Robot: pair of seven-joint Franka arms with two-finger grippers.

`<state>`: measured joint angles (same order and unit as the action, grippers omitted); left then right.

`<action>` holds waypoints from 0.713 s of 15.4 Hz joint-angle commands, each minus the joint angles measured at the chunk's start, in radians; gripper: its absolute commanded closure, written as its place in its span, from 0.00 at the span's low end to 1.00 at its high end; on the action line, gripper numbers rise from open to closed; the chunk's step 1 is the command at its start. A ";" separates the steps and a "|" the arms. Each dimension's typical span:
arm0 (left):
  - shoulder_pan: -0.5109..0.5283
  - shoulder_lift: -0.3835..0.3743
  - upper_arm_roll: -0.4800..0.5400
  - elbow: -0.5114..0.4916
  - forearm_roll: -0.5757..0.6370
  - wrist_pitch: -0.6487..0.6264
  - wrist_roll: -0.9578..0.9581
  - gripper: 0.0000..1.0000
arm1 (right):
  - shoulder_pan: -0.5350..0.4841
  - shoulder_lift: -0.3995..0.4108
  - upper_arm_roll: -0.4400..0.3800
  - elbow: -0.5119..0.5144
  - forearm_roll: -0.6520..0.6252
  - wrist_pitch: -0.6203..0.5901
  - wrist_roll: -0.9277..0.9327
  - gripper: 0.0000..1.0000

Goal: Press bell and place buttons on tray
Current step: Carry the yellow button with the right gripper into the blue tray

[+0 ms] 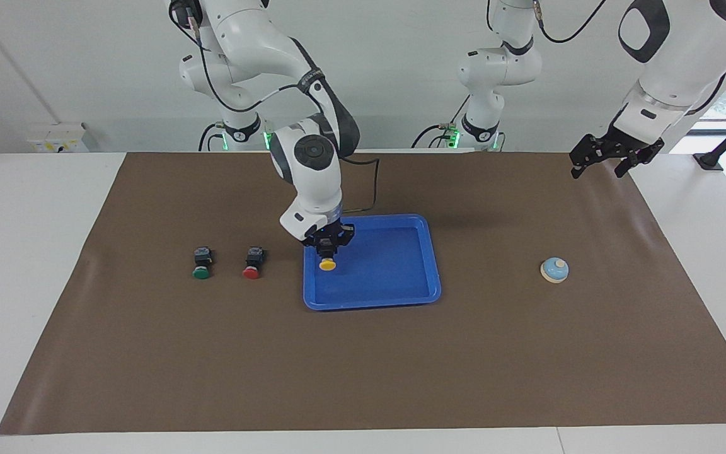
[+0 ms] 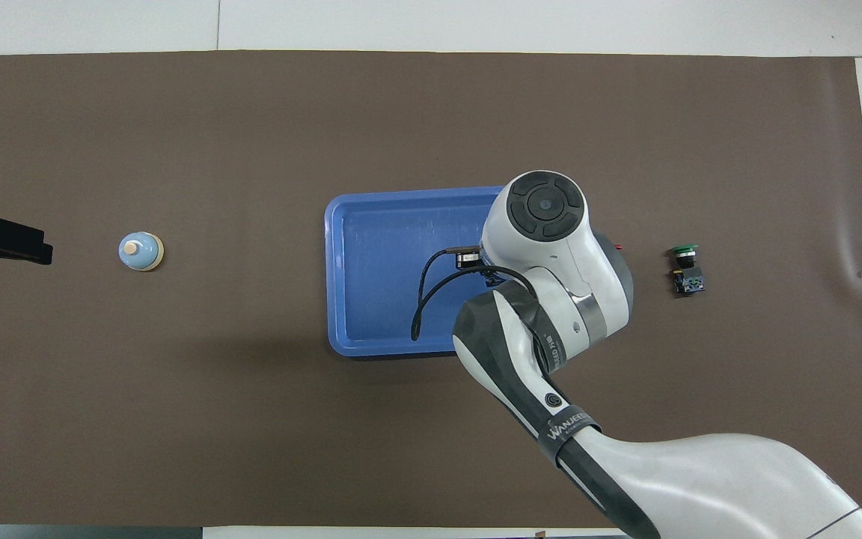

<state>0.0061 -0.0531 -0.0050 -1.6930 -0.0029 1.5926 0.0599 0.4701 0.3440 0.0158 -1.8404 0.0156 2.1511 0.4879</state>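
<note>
1. the right gripper is clamped on the yellow button, cap pointing away from the robots, over the tray at its right-arm end.
2. the tray floor lies straight below, so the coming move is likely a short drop.
3. the green button and red button sit on the mat beside the tray.
4. the left gripper waits with fingers apart; the bell sits at its end of the table.
</note>
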 commanded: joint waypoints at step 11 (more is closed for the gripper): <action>-0.003 -0.013 0.000 -0.011 0.017 -0.003 -0.012 0.00 | 0.018 -0.034 -0.005 -0.096 0.044 0.075 0.014 0.00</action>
<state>0.0061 -0.0531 -0.0050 -1.6930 -0.0029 1.5926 0.0599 0.4923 0.3462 0.0151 -1.9303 0.0464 2.2534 0.4885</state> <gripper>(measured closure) 0.000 0.348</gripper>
